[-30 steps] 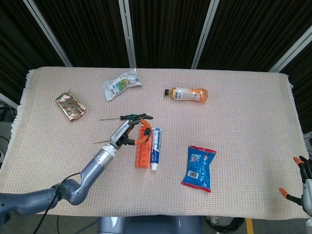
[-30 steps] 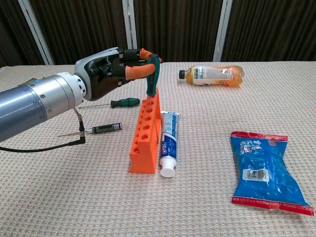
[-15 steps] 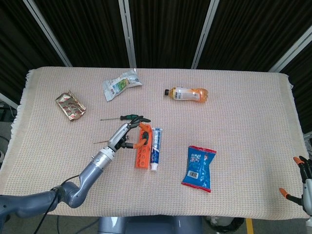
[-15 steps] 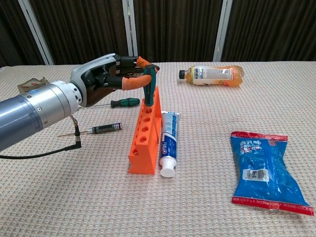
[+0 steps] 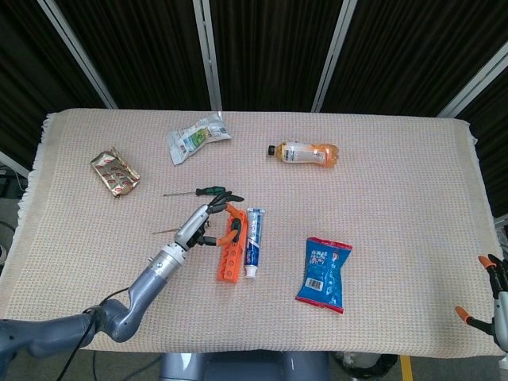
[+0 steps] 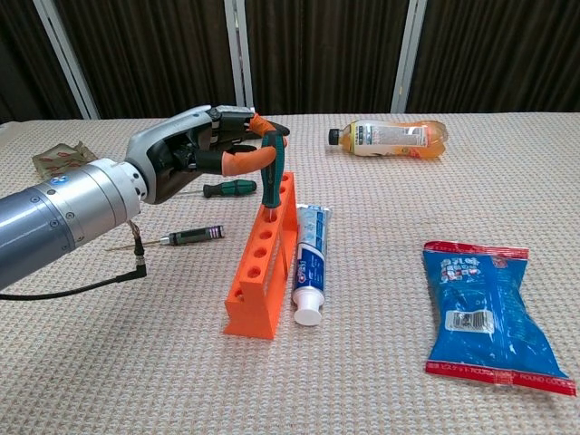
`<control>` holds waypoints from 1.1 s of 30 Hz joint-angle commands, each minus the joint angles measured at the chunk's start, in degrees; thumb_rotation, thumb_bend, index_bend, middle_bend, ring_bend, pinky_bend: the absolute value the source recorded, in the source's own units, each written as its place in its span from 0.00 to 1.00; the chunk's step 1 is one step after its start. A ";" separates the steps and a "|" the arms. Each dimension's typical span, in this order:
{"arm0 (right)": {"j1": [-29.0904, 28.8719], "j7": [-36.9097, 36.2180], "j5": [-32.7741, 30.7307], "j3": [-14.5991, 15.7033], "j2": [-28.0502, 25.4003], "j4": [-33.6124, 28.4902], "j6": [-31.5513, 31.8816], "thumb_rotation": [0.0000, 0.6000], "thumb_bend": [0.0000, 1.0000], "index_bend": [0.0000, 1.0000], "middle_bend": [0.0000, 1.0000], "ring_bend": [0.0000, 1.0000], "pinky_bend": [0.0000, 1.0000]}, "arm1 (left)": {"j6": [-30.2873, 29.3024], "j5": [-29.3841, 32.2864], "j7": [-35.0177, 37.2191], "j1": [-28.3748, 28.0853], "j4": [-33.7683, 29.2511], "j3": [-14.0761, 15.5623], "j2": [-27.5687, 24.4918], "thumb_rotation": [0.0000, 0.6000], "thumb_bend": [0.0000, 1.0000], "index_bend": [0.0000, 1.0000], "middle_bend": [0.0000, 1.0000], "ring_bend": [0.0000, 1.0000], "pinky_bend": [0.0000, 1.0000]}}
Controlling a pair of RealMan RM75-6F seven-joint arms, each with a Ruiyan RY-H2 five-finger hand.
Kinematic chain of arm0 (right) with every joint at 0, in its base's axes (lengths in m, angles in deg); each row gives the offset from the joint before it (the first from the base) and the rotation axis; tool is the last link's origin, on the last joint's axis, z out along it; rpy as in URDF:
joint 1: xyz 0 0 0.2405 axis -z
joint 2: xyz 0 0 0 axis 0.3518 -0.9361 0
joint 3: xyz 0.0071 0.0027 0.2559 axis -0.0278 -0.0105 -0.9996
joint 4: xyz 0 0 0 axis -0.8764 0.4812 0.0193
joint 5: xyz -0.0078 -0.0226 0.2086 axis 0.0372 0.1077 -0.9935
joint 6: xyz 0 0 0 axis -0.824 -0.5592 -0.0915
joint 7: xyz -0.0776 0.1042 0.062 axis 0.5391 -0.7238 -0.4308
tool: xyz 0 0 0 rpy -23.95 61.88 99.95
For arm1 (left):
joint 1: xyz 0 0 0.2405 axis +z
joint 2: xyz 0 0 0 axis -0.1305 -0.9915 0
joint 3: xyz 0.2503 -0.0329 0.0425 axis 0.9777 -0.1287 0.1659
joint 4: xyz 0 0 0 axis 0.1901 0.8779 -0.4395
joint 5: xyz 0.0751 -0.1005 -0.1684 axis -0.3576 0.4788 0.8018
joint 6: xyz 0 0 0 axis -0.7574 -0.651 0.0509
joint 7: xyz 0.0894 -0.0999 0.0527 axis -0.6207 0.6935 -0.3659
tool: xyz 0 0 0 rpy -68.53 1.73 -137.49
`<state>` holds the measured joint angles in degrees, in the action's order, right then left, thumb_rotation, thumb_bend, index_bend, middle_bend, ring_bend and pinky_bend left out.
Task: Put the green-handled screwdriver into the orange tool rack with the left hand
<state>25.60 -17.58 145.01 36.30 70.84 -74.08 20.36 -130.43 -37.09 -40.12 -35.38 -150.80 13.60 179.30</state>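
Insertion is under way: the left robot hand [image 6: 195, 149] pinches the green-handled screwdriver [image 6: 269, 169] upright between orange-tipped fingers [image 6: 245, 160], its shaft sunk into a hole near the far end of the long orange plastic tool rack [image 6: 262, 265]. Compared with a second ago the handle sits lower over the rack, so the tool has gone deeper. The rack itself has swung, its near end drifting away from the white-and-blue toothpaste tube [image 6: 308, 262] that lies just beside it. That suggests the hand is dragging the rack sideways, and the tool may not yet be fully seated; I would judge that a straight release is what remains.

Around the rack on the beige woven surface [image 5: 397, 198], a second, smaller green-handled screwdriver [image 6: 227, 188] lies flat beyond the rack's far end, behind the hand, and a thin black-handled tool [image 6: 190, 235] lies on the hand's side of the rack. Neither blocks the hand. A blue snack bag [image 5: 324, 273] lies past the toothpaste, and an orange drink bottle [image 5: 303, 152], a crumpled white-green packet [image 5: 196, 138] and a gold foil wrapper [image 5: 114, 172] lie well apart, beyond the rack.

The right robot hand [image 5: 498, 300] shows only at the frame edge, far to the right of the snack bag; I cannot tell how its fingers stand.
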 commanded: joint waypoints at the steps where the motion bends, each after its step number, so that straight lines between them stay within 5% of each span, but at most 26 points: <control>1: -0.46 2.12 -0.82 -0.97 1.44 1.86 -0.14 1.00 0.00 0.12 0.08 0.00 0.01 | -0.58 -0.13 -0.63 0.23 -0.16 0.14 0.00 0.86 0.37 0.54 0.12 0.00 0.00; 19: 1.74 -0.11 -0.16 -0.29 -1.99 0.35 2.44 1.00 0.00 0.12 0.08 0.00 0.01 | -3.10 -3.59 -0.62 1.00 -1.99 2.02 -1.36 0.81 0.35 0.45 0.10 0.00 0.00; 22: -0.26 3.45 -0.92 -1.21 1.40 0.76 0.47 1.00 0.00 0.12 0.08 0.00 0.01 | -3.57 -4.15 -0.38 1.22 -2.33 2.45 -1.70 0.81 0.35 0.45 0.10 0.00 0.00; 33: -0.28 2.53 -0.05 -0.86 0.59 0.00 0.44 1.00 0.00 0.12 0.08 0.00 0.01 | -4.56 -6.59 -0.38 1.95 -3.30 5.14 -3.40 0.79 0.35 0.44 0.09 0.00 0.00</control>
<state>25.41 -14.59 144.75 35.32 71.71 -73.81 20.91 -134.96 -43.64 -40.47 -33.45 -154.11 18.70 175.92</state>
